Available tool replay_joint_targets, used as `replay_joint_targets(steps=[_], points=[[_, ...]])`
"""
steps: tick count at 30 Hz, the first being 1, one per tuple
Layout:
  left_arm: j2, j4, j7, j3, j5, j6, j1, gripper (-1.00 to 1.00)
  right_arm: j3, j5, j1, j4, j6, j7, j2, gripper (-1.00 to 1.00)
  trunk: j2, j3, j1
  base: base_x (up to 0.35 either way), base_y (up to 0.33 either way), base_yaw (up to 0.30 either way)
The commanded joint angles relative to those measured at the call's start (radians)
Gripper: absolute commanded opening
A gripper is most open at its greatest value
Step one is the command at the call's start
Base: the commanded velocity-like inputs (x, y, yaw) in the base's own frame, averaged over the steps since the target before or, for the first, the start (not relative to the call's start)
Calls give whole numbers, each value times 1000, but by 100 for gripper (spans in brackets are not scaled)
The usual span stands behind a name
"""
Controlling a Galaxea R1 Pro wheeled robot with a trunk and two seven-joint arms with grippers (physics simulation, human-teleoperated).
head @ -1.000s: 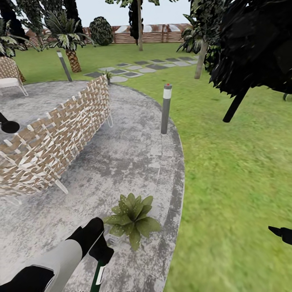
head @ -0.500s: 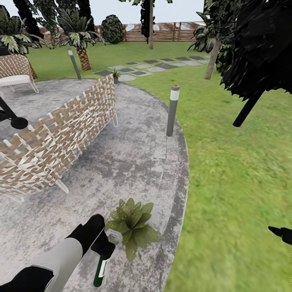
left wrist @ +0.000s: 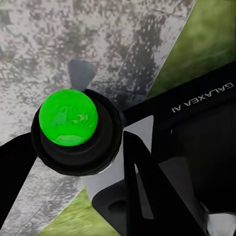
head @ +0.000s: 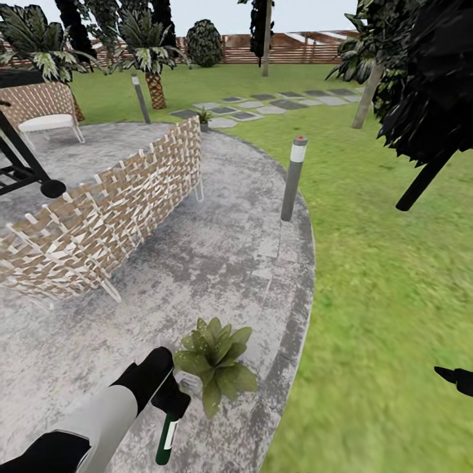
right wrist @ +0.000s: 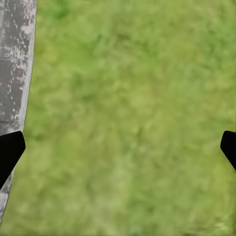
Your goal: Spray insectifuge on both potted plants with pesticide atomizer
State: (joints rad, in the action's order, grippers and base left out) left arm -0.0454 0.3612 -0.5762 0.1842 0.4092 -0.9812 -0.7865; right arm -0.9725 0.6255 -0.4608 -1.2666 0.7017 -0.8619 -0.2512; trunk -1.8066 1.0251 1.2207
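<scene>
- The left end effector (head: 172, 402) is clamped on the pesticide atomizer (head: 165, 439), near the lower left of the head view; the dark green body with its pale label hangs down below the grip, over the paved patio (head: 217, 249).
- In the left wrist view a bright green round end (left wrist: 69, 117) sits between the dark fingers (left wrist: 147, 187).
- A potted plant (head: 215, 361) stands just right of the atomizer, near the patio's right edge; its leaves hide the pot.
- The right end effector (right wrist: 118, 147) is over the lawn (head: 394, 295) at far right, its fingertips (right wrist: 10, 150) spread wide apart with nothing between.
- A woven sofa (head: 105, 217), seen from behind, stands on the patio to the left.
- A grey bollard lamp (head: 293, 177) stands at the patio rim, farther off.
- A second small potted plant (head: 204, 118) sits far away beside the stepping slabs (head: 263, 108).
</scene>
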Motion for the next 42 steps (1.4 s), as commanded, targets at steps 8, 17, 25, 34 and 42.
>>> replay_joint_targets(steps=[8, 17, 25, 34, 42], points=[[-1, 2, -10, 1, 11, -1, -1, -100, -2, 10, -1, -2, 1, -11, 0, 100, 0, 6, 0, -6, -277, 194], [-1, 2, -10, 1, 11, -1, -1, -100, -3, 10, -1, -1, 1, -10, 0, 100, 0, 9, 0, 0, -26, 112], [-1, 1, -10, 1, 11, -1, 0, -100, -3, 10, -1, 0, 0, -11, 0, 100, 0, 13, 0, 4, -62, 227], [-1, 1, -10, 1, 11, -1, -1, -100, -3, 10, -1, -1, -1, -11, 0, 100, 0, 14, 0, 43, -323, 57], [-1, 1, -10, 1, 11, -1, -1, -100, -3, 10, -1, 0, -2, -10, 0, 100, 0, 18, 0, 1, -334, 205]])
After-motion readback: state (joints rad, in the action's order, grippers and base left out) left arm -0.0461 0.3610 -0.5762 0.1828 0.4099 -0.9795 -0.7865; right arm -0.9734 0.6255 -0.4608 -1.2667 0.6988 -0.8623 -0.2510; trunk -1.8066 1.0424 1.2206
